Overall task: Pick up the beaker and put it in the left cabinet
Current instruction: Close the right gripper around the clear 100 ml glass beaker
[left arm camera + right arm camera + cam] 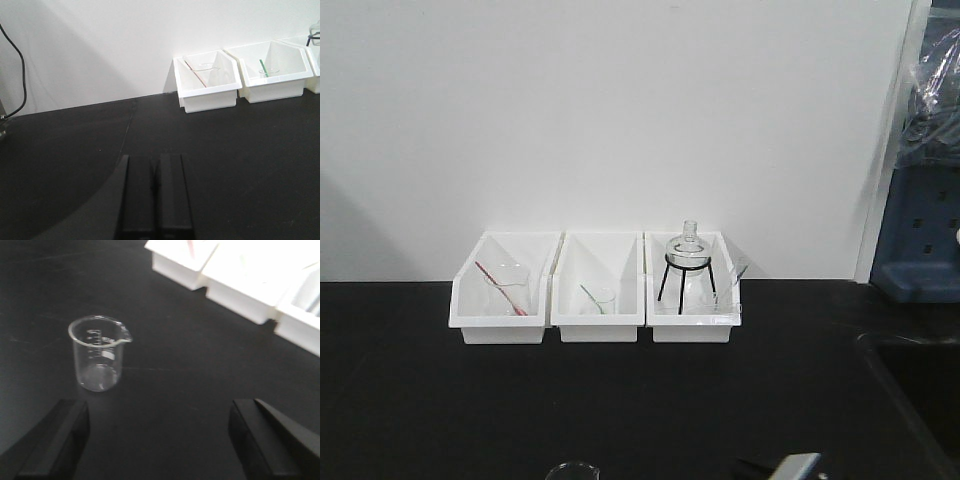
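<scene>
Step in hand: approach to the pick. The beaker (98, 356) stands upright and alone on the black bench (170, 382), well apart from the three white bins (598, 330) at the wall. In the front view only its rim shows, at the bottom edge.

Right gripper (159, 422): jaws spread wide, with nothing between them and nothing held. In the right wrist view the beaker lies ahead of the gripper and off toward the left-hand finger, not on the centre line of the gap.

Left gripper (154, 161): fingers pressed together, empty, hovering over bare bench, with the beaker nowhere in its view.

Next move, as judged: shift the right gripper sideways until the beaker is centred between the fingers. Then advance, lower until the fingers face the wall below the rim, and close gently. The cabinet appears in no view, so the placing path cannot be judged from here.

Beaker: clear glass, straight wall, flared rim with a pouring spout, white printed graduations, empty, no rod. The glass is probably thin, smooth, slippery and fragile, so grip lightly and keep it upright
</scene>
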Controlling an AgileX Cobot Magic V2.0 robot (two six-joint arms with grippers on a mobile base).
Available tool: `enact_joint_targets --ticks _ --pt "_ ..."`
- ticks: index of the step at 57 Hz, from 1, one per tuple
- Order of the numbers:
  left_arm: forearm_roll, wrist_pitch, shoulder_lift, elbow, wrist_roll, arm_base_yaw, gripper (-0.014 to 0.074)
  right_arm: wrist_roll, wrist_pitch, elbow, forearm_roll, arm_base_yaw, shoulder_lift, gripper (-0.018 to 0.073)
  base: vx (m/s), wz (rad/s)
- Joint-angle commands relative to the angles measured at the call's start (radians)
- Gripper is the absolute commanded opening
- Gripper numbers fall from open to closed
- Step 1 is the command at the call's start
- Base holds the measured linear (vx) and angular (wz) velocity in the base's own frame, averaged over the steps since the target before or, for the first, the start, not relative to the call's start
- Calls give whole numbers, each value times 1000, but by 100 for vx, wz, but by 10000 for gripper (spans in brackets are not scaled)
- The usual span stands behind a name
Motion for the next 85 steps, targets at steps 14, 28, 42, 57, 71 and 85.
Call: enact_joint_targets --ticks 14,28,42,57,71,85 --pt "-5 -87 -13 -18 -2 0 -6 -3 -111 -226 15 123 259 638 0 0" --pt "-5 -87 -13 -18 -2 0 -6 52 -157 -348 14 162 383 634 0 0" --pt "-5 -87 -13 -18 -2 0 -6 115 -157 -462 11 174 474 627 0 0" --pt "-5 -87 -13 -18 -2 0 -6 155 -156 -548 11 184 556 618 0 0" --pt "-5 -87 -13 -18 -2 0 -6 161 -162 -596 11 184 611 606 0 0" --pt "-5 -87 -13 -18 -2 0 -6 161 -164 -617 11 184 626 558 0 0"
